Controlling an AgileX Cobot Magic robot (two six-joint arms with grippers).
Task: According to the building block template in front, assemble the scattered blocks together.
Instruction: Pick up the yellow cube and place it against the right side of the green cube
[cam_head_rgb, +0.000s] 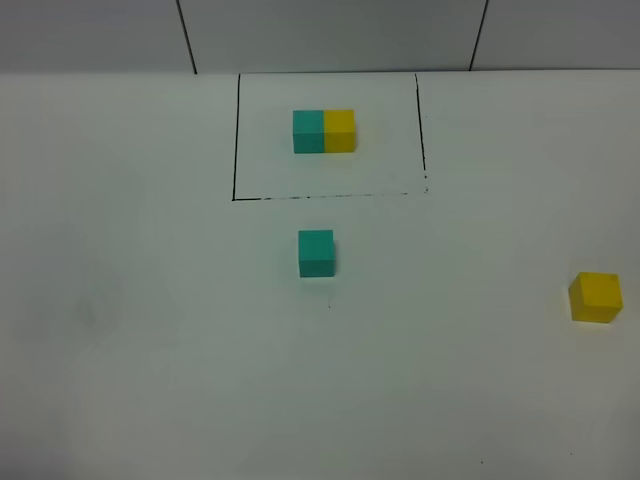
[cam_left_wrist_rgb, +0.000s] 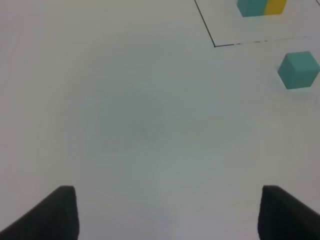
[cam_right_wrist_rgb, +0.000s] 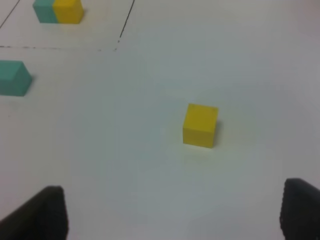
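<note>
White matte counter (cam_head_rgb: 120, 380), grey panelled wall (cam_head_rgb: 330, 30) behind.
Matte teal cube (cam_head_rgb: 316, 252), yellow cube (cam_head_rgb: 596, 297), black-framed template (cam_head_rgb: 324, 131); left fingers (cam_left_wrist_rgb: 55, 215), right fingers (cam_right_wrist_rgb: 40, 215) spread, empty.

Template (cam_head_rgb: 324, 131): teal-yellow bar inside black frame. Loose teal cube (cam_head_rgb: 316, 252) just below frame; loose yellow cube (cam_head_rgb: 596, 297) well apart, far right.

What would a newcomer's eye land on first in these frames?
The only colour on the white table: a teal-and-yellow joined pair sits inside a thin black drawn rectangle at the far middle. Just outside the rectangle's near edge stands a lone teal cube. A lone yellow cube lies well apart from it, near the right edge of the high view.
</note>
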